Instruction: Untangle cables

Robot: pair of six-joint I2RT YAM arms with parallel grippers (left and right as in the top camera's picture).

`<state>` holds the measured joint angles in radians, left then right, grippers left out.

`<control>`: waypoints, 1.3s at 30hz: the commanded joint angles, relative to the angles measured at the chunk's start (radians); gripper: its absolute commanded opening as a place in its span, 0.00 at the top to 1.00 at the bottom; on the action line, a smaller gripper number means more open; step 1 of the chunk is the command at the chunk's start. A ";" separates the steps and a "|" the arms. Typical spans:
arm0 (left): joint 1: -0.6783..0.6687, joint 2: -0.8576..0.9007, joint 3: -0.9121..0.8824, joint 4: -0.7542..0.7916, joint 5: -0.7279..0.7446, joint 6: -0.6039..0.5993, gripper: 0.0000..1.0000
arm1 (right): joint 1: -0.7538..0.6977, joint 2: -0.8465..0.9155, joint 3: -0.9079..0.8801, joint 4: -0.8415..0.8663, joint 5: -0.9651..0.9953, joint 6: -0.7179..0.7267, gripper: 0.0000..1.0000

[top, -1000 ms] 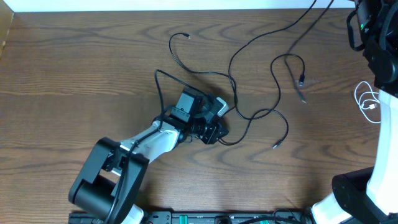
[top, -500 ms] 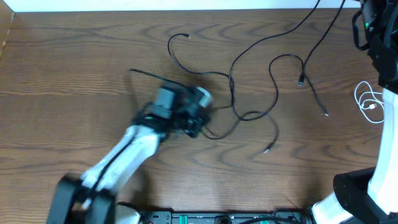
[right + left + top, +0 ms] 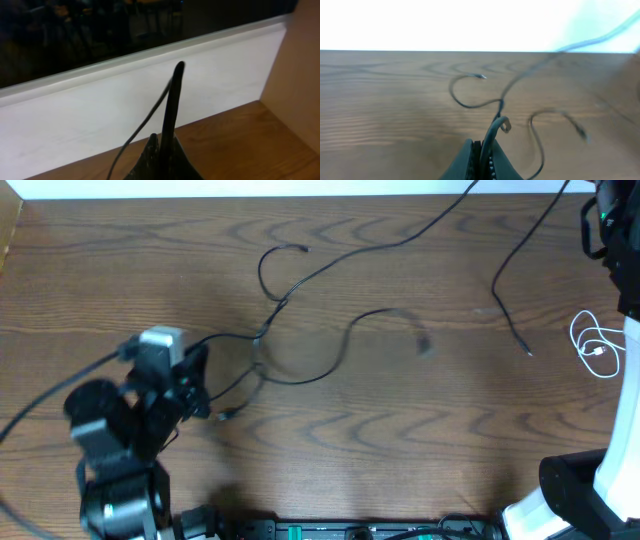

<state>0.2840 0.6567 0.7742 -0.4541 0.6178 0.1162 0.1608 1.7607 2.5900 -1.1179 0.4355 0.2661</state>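
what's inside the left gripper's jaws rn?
A black cable is pinched in the shut left gripper and runs out across the wooden table. The stretch inside the grip is covered, so a second strand there cannot be ruled out.

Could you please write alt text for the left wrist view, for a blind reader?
The left gripper, shut on a thin black cable, sits at the bottom edge; the cable runs away across a brown wooden table. A second thin black cable curves at the right, its end blurred.
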 commanded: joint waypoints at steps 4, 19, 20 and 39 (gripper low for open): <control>0.132 -0.079 0.006 -0.042 -0.002 0.021 0.93 | -0.074 0.032 -0.007 -0.004 0.262 -0.011 0.99; 0.158 -0.072 0.006 -0.040 -0.017 0.025 0.93 | -0.638 0.103 -0.010 -0.167 0.115 0.280 0.99; 0.158 -0.071 0.006 -0.039 -0.027 0.025 0.93 | -0.678 0.105 -0.013 -0.169 0.051 0.280 0.99; 0.158 -0.024 0.006 -0.039 -0.032 0.025 0.93 | -0.925 0.107 -0.265 -0.071 -0.288 0.306 0.99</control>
<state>0.4358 0.6262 0.7742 -0.4973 0.5995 0.1314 -0.7578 1.8618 2.3543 -1.2060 0.1974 0.5526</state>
